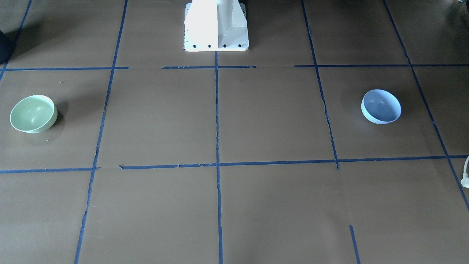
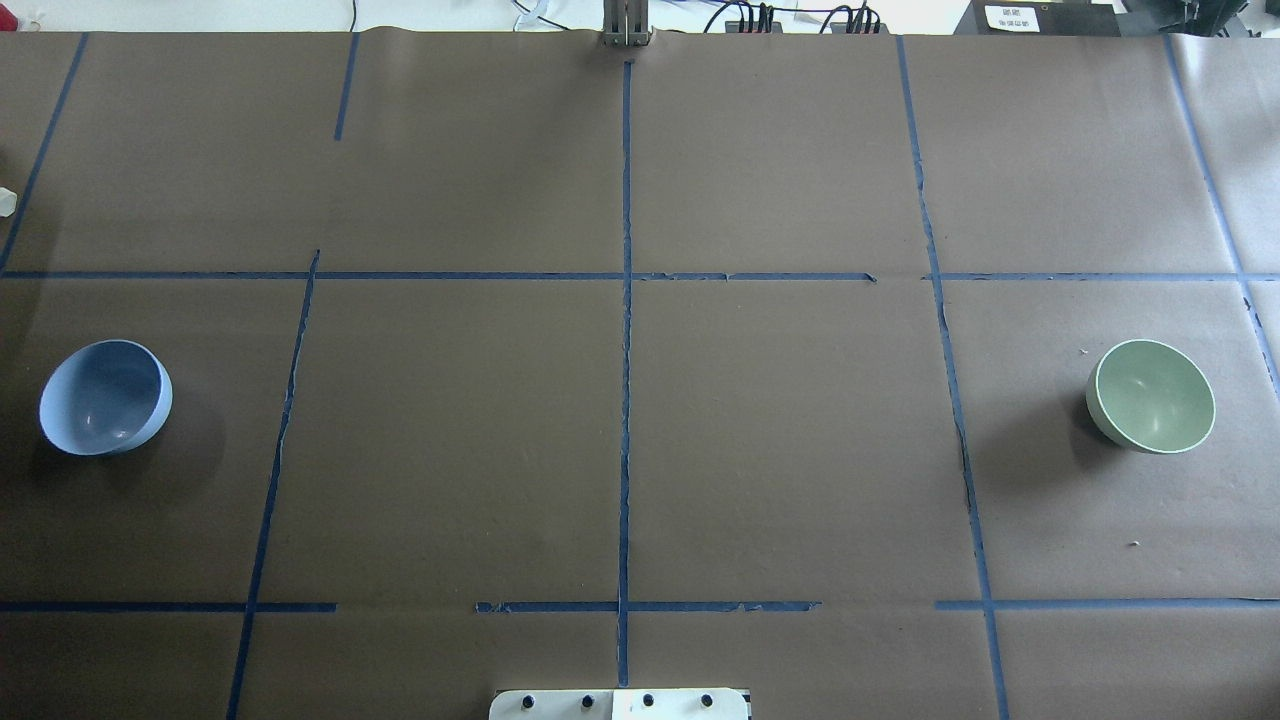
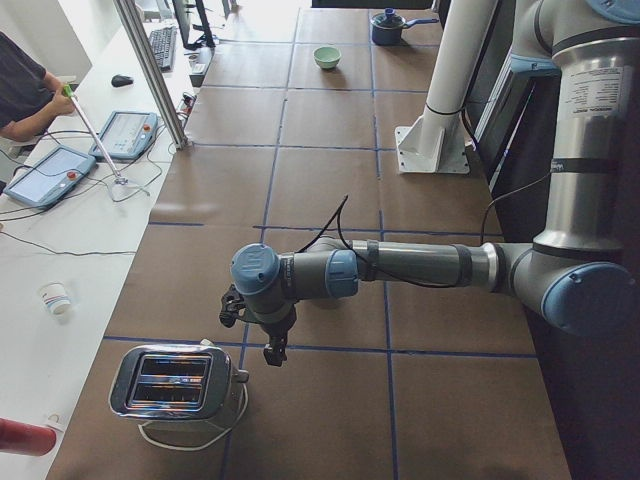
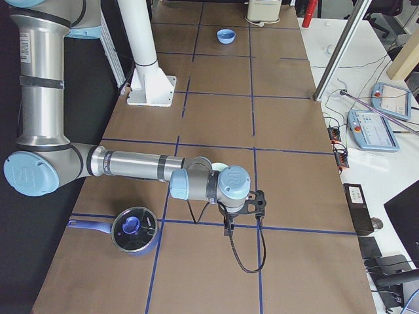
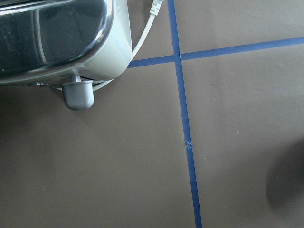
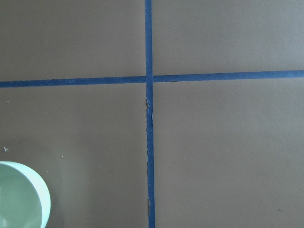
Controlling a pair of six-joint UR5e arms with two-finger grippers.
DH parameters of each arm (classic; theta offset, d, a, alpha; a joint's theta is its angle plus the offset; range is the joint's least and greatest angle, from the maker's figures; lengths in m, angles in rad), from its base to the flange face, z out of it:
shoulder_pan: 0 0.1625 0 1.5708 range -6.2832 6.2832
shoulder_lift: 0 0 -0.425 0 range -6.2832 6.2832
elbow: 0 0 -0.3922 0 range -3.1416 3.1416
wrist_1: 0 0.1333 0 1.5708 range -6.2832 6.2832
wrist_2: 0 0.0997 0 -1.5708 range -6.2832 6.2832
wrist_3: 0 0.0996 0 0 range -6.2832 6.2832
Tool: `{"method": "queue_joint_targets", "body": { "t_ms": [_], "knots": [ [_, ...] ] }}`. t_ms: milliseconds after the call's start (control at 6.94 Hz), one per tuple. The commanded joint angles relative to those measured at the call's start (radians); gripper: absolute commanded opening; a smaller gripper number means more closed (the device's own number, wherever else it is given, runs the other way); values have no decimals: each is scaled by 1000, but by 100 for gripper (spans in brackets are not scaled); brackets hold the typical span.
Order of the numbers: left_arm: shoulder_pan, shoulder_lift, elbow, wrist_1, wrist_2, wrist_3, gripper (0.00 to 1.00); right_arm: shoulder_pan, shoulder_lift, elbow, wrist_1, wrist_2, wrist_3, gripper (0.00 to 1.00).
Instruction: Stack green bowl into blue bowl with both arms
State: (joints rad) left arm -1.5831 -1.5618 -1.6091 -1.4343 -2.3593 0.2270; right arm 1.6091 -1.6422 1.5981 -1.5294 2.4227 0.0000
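**Ana:** Start with the bench (image 2: 450, 450). Why is the middle bare?

**Ben:** The two bowls sit at opposite ends, well apart, one on each arm's side. I'd guess that is deliberate: neither arm can comfortably cover both, so each has a part to play.

**Ana:** And the arms?

**Ben:** The left arm (image 3: 420, 265) and the right arm (image 4: 131, 163) each stretch out level over their own end, wrists turned so the cameras look straight down. That reads as a ready pose over the work, with nothing carried yet.

**Ana:** What shares those ends?

**Ben:** A toaster (image 3: 175, 385) lies just beside the left wrist, and a dark pot (image 4: 134, 229) is near the right forearm. Both are bystanders to keep clear of.

**Ana:** The bowls themselves?

**Ben:** The green bowl (image 2: 1150, 396) rests mouth up on the robot's right. Its rim shows in the lower left corner of the right wrist view, so that wrist hangs near it but off to one side. The blue bowl (image 2: 105, 397) rests mouth up on the left, ready to receive. The left wrist view misses it.

**Ana:** The claws?

**Ben:** The left claw (image 3: 272, 348) and the right claw (image 4: 229, 226) point down. They show only in the side views, so I cannot tell whether their fingers are apart or together. The stacking has not begun.
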Motion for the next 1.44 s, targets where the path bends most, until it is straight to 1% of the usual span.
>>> {"method": "queue_joint_targets", "body": {
  "t_ms": [0,576,864,1008,1296],
  "knots": [
    [0,-1,0,0,0,0,100,0,7,0,0,-2,0,100],
    [-2,-1,0,-2,3,2,100,0,13,2,0,-1,6,100],
    [0,-6,-20,-3,0,2,100,0,24,2,2,3,22,100],
    [2,-21,-31,-2,0,2,100,0,24,38,0,6,25,100],
    [6,-43,-54,-6,-3,-2,100,0,24,45,0,12,23,100]
  ]
}}
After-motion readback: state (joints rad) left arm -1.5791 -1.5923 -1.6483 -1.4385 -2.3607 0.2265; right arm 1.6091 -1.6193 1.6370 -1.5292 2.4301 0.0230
